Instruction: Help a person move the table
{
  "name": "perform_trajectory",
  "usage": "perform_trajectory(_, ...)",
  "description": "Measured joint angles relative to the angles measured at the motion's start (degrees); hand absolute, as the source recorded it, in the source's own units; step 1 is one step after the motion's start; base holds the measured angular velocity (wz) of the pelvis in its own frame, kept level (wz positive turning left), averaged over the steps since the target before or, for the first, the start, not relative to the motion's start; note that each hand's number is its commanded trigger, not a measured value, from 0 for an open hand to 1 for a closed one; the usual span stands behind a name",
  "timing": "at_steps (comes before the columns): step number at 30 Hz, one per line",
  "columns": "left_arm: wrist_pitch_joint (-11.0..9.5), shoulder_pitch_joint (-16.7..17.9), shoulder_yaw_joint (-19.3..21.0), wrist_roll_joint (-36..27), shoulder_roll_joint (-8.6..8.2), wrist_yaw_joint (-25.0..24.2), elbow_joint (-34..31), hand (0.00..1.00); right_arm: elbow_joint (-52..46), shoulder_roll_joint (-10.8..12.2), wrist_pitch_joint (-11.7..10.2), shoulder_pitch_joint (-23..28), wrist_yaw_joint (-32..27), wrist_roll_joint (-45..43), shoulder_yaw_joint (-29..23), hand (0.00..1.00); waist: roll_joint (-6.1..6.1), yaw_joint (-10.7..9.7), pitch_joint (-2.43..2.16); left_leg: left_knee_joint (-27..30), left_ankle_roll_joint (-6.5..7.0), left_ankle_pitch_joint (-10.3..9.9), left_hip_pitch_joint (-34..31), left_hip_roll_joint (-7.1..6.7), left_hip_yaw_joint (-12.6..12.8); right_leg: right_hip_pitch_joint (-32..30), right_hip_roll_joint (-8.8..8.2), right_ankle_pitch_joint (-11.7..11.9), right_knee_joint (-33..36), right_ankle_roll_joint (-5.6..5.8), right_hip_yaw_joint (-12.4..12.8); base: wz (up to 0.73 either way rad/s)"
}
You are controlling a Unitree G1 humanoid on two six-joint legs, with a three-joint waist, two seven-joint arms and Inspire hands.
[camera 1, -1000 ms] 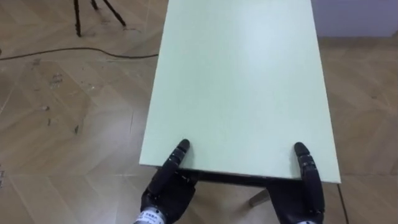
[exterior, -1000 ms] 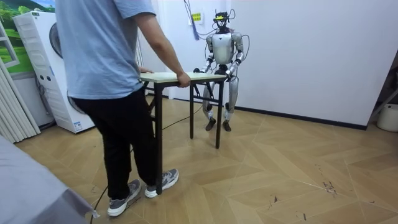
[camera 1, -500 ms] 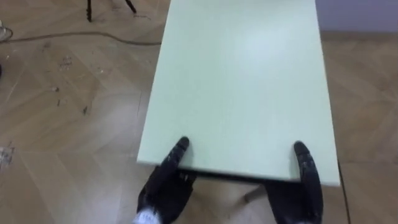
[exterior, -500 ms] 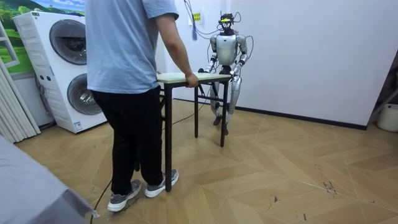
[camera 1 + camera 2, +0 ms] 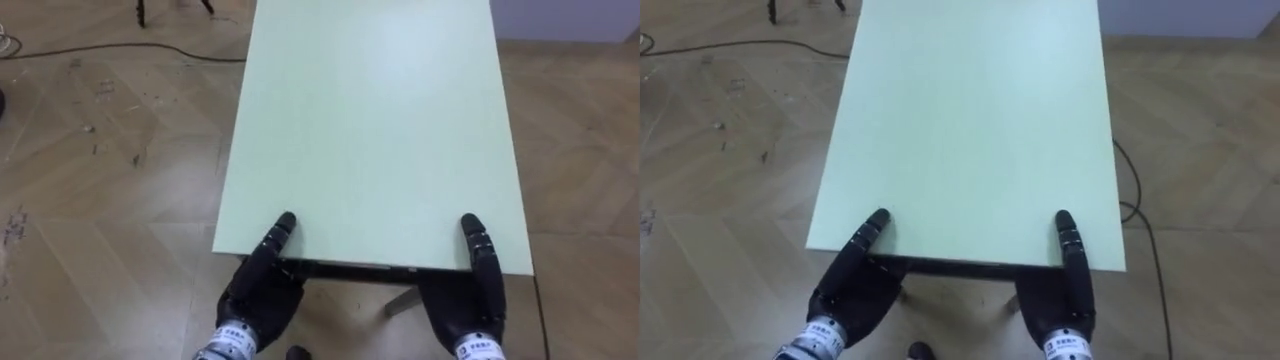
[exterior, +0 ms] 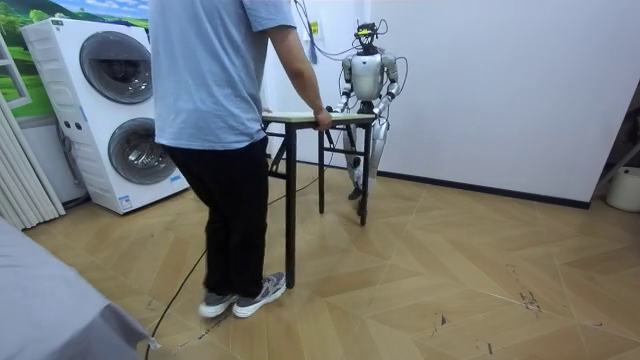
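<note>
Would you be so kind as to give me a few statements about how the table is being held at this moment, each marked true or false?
1. The robot's left hand and right hand are both at the near short edge of the table. True.
2. A cup stands on the tabletop. False: nothing stands on it.
3. In the room view, a person holds the end of the table away from the robot. True.
4. The tabletop is dark brown. False: it is pale green.
5. The washing machines stand at the room view's right. False: they stand at its left, behind the person.
</note>
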Motion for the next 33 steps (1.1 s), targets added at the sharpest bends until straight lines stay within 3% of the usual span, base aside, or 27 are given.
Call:
perform_trajectory(1, 0.0, 0.4, 0.5, 0.0, 0.07, 0.0, 0.0, 1.00, 0.0, -0.1, -0.5, -0.3, -0.3, 0.0, 0.9, 1.00, 0.35, 0.5, 0.07, 7.9, -0.22, -4.5, 0.9, 3.41, -2.1, 0.1, 0.97, 1.3, -0.6, -0.63, -1.4, -0.56)
perform_trajectory(2, 0.1, 0.4, 0.7, 0.0, 0.07, 0.0, 0.1, 1.00, 0.0, 0.0, -0.7, -0.3, -0.3, -0.1, 1.1, 1.00, 0.49, 0.3, 0.03, 11.0, -0.39, -6.1, 1.5, 5.03, -3.4, -0.1, 1.26, 1.7, -0.6, -1.01, -2.9, -0.09)
perform_trajectory(4, 0.2, 0.3, 1.0, 0.6, -0.25, 0.0, 0.1, 1.00, 0.0, 0.3, -0.6, -0.3, -0.3, -0.2, 1.1, 1.00, 0.84, -2.6, 0.14, 15.0, -1.78, -8.7, 7.4, 11.28, -9.2, -1.5, 1.77, 2.1, 1.0, -1.39, -6.5, 0.46)
perform_trajectory(5, 0.2, 0.3, 1.0, 0.7, -0.42, 0.0, 0.1, 1.00, -0.1, 0.3, -0.6, -0.3, -0.3, -0.4, 1.1, 1.00, 1.03, -2.9, 0.17, 14.5, -1.98, -8.6, 9.8, 13.01, -9.8, -1.9, 1.73, 2.1, 1.4, -1.39, -6.8, 0.34)
perform_trajectory(6, 0.2, 0.2, 1.0, 0.7, -0.54, 0.0, 0.1, 1.00, -0.2, 0.2, -0.5, -0.4, -0.3, -0.6, 0.8, 1.00, 1.44, -3.6, 0.12, 11.9, -3.60, -7.4, 14.7, 15.96, -10.5, -3.8, 1.53, 2.1, 3.3, -1.39, -6.9, 0.11)
perform_trajectory(7, 0.3, -0.3, 0.9, 0.7, -0.68, 0.0, 0.0, 1.00, -0.4, -0.1, -0.5, -0.8, -0.3, -0.6, 0.7, 1.00, 2.63, -4.4, 0.11, 8.2, -4.34, -4.6, 19.2, 17.68, -12.2, -6.3, 1.29, 2.1, 5.7, -1.37, -7.0, 0.05)
perform_trajectory(8, 0.3, -0.8, 0.8, 0.7, -0.75, 0.0, 0.1, 1.00, -0.8, -0.3, -0.5, -0.9, -0.2, -0.6, 0.6, 1.00, 3.29, -4.7, 0.19, 5.6, -5.08, -3.1, 21.2, 18.14, -13.3, -7.9, 1.03, 2.0, 7.8, -1.26, -6.8, 0.14)
perform_trajectory(9, 0.4, -1.9, 0.8, 0.7, -0.52, 0.4, 0.1, 1.00, -0.9, -0.2, -0.5, -1.2, 0.0, -0.5, 0.5, 1.00, 3.71, -5.4, 0.52, 0.0, -7.01, -4.2, 22.9, 15.92, -14.2, -11.3, -0.47, 2.0, 11.7, -0.96, -5.4, 0.40)
perform_trajectory(10, 0.3, -2.4, 0.3, 0.7, -0.21, 1.3, 0.1, 1.00, -1.0, -0.1, -0.5, -0.6, 0.2, -0.3, 0.4, 1.00, 3.20, -7.0, 0.47, -4.5, -7.03, -3.9, 23.8, 13.22, -13.9, -14.0, -2.89, 3.0, 15.8, -0.92, -3.9, 0.49)
perform_trajectory(11, 0.2, -2.4, 0.1, 0.7, -0.30, 1.5, 0.2, 1.00, -1.2, -0.2, -0.5, -0.2, 0.4, -0.2, 0.4, 1.00, 3.75, -7.6, 0.55, -6.6, -7.00, -3.7, 24.8, 12.66, -13.8, -15.8, -3.18, 3.9, 18.6, -1.50, -2.6, 0.30)
perform_trajectory(12, -0.5, -1.8, -0.1, 0.4, 0.20, 0.8, 0.4, 1.00, -1.3, -0.2, -0.2, 0.4, 1.0, -0.4, 0.5, 1.00, 5.82, -8.1, -0.06, -9.8, -7.21, -3.9, 25.7, 13.44, -13.4, -19.1, 1.54, 3.8, 15.2, -1.17, 1.0, -0.17)
perform_trajectory(13, -1.3, -1.3, 0.7, 0.1, 1.88, -1.1, -0.6, 1.00, -1.9, 0.2, 1.0, 0.1, 1.6, -0.4, 0.8, 1.00, 5.65, -7.7, -0.79, -12.4, -8.18, -4.5, 24.9, 13.23, -13.2, -19.4, 6.13, 11.2, 4.7, -3.82, 2.5, -0.39)
perform_trajectory(14, -1.4, -1.7, 1.5, 0.2, 0.90, -2.4, -0.8, 1.00, -3.5, -0.7, 1.3, -0.4, 3.2, -0.3, 1.3, 1.00, 7.17, -6.2, -0.09, -11.8, -8.87, -8.1, 24.3, 12.86, -12.6, -19.8, 5.70, 11.3, 3.0, -4.84, -1.7, -0.45)
perform_trajectory(15, -1.4, -2.0, 1.6, 0.1, 0.04, -2.3, -0.8, 1.00, -4.3, -1.2, 1.0, -0.7, 3.2, -0.3, 1.3, 1.00, 7.70, -5.6, 0.22, -11.2, -8.31, -9.7, 24.1, 11.65, -13.3, -20.5, 5.38, 11.5, 3.3, -5.07, -2.7, -0.39)
perform_trajectory(16, -1.3, -2.3, 1.7, -0.2, -0.53, -2.2, -0.4, 1.00, -4.1, -1.9, 0.8, -1.6, 3.0, -0.5, 1.3, 1.00, 7.44, -5.9, 0.36, -10.8, -7.58, -11.1, 23.7, 8.37, -13.5, -21.4, 3.46, 11.6, 4.3, -5.14, -4.0, -0.16)
perform_trajectory(17, -1.2, -2.6, 1.3, -0.7, -0.51, -2.2, 0.0, 1.00, -3.9, -2.3, 0.8, -1.8, 2.9, -0.5, 1.2, 1.00, 7.36, -6.6, 0.41, -11.0, -7.37, -11.2, 23.3, 6.99, -13.6, -21.4, 2.33, 11.6, 4.5, -5.12, -4.9, 0.30)
perform_trajectory(19, -1.7, -4.6, -0.5, -0.9, -0.55, -2.1, 2.0, 1.00, -3.2, -2.8, 1.8, -1.7, 2.8, -0.4, -0.6, 1.00, 7.04, -7.7, 0.59, -13.1, -5.37, -12.8, 23.2, 3.02, -12.8, -21.9, -0.90, 12.5, 4.7, -4.46, -7.5, 0.43)
perform_trajectory(20, -2.0, -5.2, -0.8, -1.0, -0.59, -2.1, 2.6, 1.00, -3.1, -2.5, 2.0, -1.7, 2.8, -0.6, -1.1, 1.00, 6.97, -7.8, 0.58, -14.2, -5.08, -13.3, 23.4, 2.63, -12.7, -22.4, -1.21, 13.1, 4.8, -4.33, -7.5, 0.06)
perform_trajectory(22, -2.8, -7.1, -1.0, -1.0, -0.64, -1.8, 4.3, 1.00, -2.0, -1.0, 2.4, -2.3, 2.8, -2.0, -2.6, 1.00, 5.74, -7.6, 0.53, -16.9, -3.33, -14.8, 23.1, -0.03, -12.5, -24.3, -3.41, 16.1, 4.2, -3.67, -7.5, -0.06)
perform_trajectory(23, -3.0, -7.3, -1.0, -0.9, -0.74, -1.8, 4.8, 1.00, -1.8, -0.5, 2.7, -2.2, 2.8, -2.4, -2.9, 1.00, 5.23, -7.6, 0.44, -16.2, -2.90, -14.8, 22.5, -0.85, -12.3, -24.2, -4.19, 17.1, 3.4, -3.58, -7.6, 0.00)
perform_trajectory(27, -3.1, -5.6, -2.2, -1.1, -0.49, -1.6, 5.7, 1.00, -1.5, 0.0, 3.6, 0.8, 2.8, -2.7, -3.4, 1.00, 3.45, -9.0, 0.43, -11.1, 0.91, -14.7, 19.7, -5.55, -11.2, -21.5, -8.25, 23.7, -2.0, -1.17, -6.0, 0.13)
perform_trajectory(28, -3.1, -5.3, -2.6, -1.3, -0.49, -1.3, 5.7, 1.00, -1.5, -0.1, 4.0, 1.3, 2.7, -2.7, -3.7, 1.00, 3.07, -10.1, 0.36, -9.7, 2.34, -14.7, 18.6, -7.19, -11.2, -21.0, -9.24, 25.8, -3.7, -0.05, -5.5, 0.25)
perform_trajectory(29, -3.1, -5.2, -2.7, -1.3, -0.48, -1.1, 5.7, 1.00, -1.5, -0.1, 4.1, 1.3, 2.5, -2.8, -3.8, 1.00, 2.82, -10.6, 0.37, -9.0, 2.97, -14.5, 18.0, -7.80, -11.2, -20.7, -9.85, 26.9, -4.7, 0.55, -5.2, 0.29)
perform_trajectory(30, -3.1, -5.3, -3.1, -1.6, -0.49, -0.8, 5.7, 1.00, -1.5, -0.3, 4.5, 1.3, 2.4, -2.8, -4.2, 1.00, 2.78, -11.1, 0.36, -7.6, 4.27, -14.5, 16.8, -8.33, -10.2, -20.2, -10.45, 29.1, -6.3, 3.21, -3.5, 0.18)
perform_trajectory(31, -3.1, -5.3, -3.2, -1.6, -0.65, -0.6, 6.0, 1.00, -1.3, -0.4, 4.6, 1.4, 1.9, -2.7, -4.4, 1.00, 3.20, -11.1, 0.58, -6.1, 4.88, -14.7, 16.0, -7.31, -8.0, -20.4, -10.47, 28.2, -3.2, 4.41, -2.1, 0.17)
perform_trajectory(32, -3.1, -5.4, -3.3, -1.4, -0.82, -0.4, 6.3, 1.00, -1.0, -0.2, 4.6, 1.6, 1.9, -2.5, -4.3, 1.00, 3.49, -11.2, 0.69, -5.6, 4.94, -14.7, 15.9, -6.29, -6.6, -20.8, -10.63, 25.2, 1.3, 4.28, -1.8, 0.31)
perform_trajectory(33, -3.1, -5.4, -3.6, -0.7, -0.84, 0.2, 6.4, 1.00, -0.8, 0.3, 4.5, 2.6, 1.9, -2.1, -4.5, 1.00, 3.55, -11.4, 0.64, -5.5, 4.96, -14.2, 16.0, -4.93, -5.0, -21.0, -11.32, 17.5, 11.4, 4.64, -1.8, 0.47)
